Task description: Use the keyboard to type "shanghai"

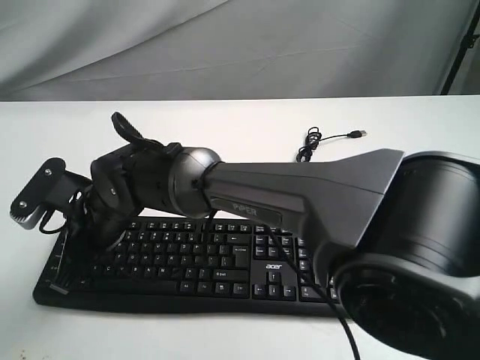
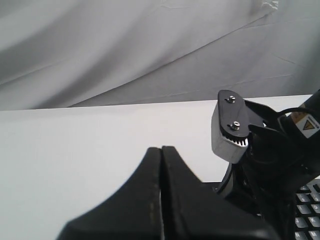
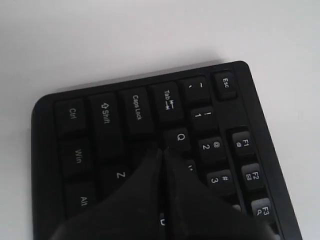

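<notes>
The black keyboard [image 1: 225, 264] with its white acer logo lies near the table's front edge. My right arm reaches across it to its left end, where the right gripper [image 1: 111, 238] points down at the keys. In the right wrist view the keyboard's left end fills much of the frame and the right gripper [image 3: 162, 149] is shut and empty, its tips over the home row beside Q, roughly at A; contact cannot be judged. The left gripper [image 2: 161, 148] is shut on nothing, held over bare table left of the keyboard [image 2: 306, 210]. I cannot make it out in the exterior view.
The keyboard's thin black cable [image 1: 311, 144] coils behind it on the white table [image 1: 247, 120], ending in a USB plug [image 1: 358, 134]. The right arm's silver wrist camera [image 1: 31, 198] juts out past the keyboard's left end and shows close by in the left wrist view [image 2: 229, 127]. Grey cloth hangs behind.
</notes>
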Action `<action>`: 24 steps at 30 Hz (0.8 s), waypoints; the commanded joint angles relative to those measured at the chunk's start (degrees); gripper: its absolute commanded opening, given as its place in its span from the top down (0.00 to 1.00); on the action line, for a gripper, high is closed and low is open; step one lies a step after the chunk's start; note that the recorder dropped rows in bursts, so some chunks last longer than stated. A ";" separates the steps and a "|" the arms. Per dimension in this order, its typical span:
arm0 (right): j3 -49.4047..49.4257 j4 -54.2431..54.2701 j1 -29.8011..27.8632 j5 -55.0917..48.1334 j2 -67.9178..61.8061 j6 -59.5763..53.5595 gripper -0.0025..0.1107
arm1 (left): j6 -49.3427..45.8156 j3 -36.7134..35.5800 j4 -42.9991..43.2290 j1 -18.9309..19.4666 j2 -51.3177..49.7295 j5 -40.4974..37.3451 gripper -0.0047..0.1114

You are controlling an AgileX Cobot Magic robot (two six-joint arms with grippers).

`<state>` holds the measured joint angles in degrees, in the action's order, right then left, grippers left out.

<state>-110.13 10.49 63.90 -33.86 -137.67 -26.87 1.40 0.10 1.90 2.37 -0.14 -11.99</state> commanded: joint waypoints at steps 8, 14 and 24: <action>-0.33 -1.28 0.01 -0.16 0.09 0.76 0.98 | 0.09 -0.10 -0.02 -0.37 0.14 0.63 0.96; -0.33 -2.82 0.01 -0.91 0.09 1.66 0.98 | 0.09 -0.10 -0.02 -0.37 0.14 0.63 0.96; -0.33 -2.81 0.08 -0.88 -0.48 1.76 0.98 | 0.09 -0.10 -0.02 -0.37 0.14 0.63 0.96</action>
<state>-110.13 8.28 63.90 -34.53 -137.81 -25.37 1.40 0.10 1.90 2.37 -0.14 -11.99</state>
